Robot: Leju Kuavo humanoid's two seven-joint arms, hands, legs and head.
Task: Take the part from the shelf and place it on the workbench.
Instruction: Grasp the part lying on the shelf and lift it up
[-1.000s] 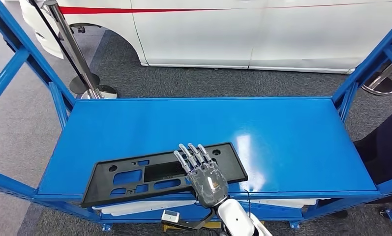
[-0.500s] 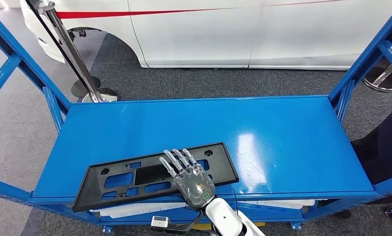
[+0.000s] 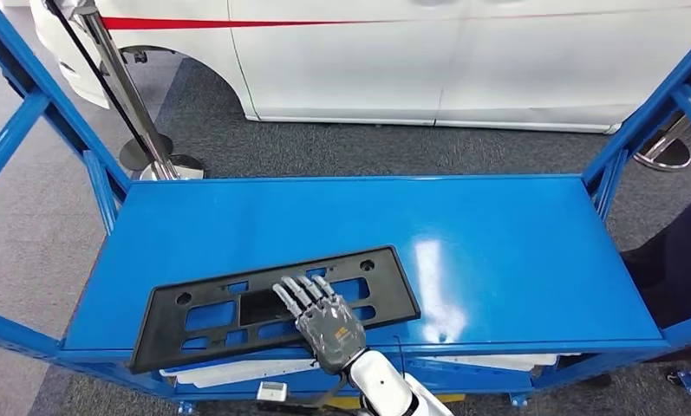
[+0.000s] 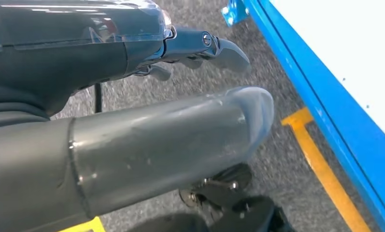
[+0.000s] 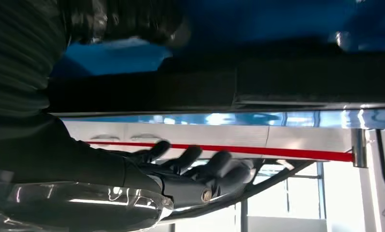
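since the earlier frame the right hand (image 3: 324, 322) and the black part (image 3: 272, 305) under it have slid toward the shelf's near-left; the camera shifted a little too.

head view: part lies flat on the blue shelf (image 3: 498, 251), its near-left corner overhanging the front edge. right fingers extended over its middle, palm down; thumb hidden, so i can't tell if it's gripped, just pressed or not touched yet.

left wrist view: left hand (image 4: 147, 96) hangs beside the shelf frame over the floor, holding nothing; fingers look loosely open, though partly hidden.

right wrist view: blurry; dark fingers (image 5: 200, 164) stretched along the part's edge.

handling guess: thin, stiff, light plastic plate with cutouts, slick on paint. take it by the overhanging long edge, thumb underneath.
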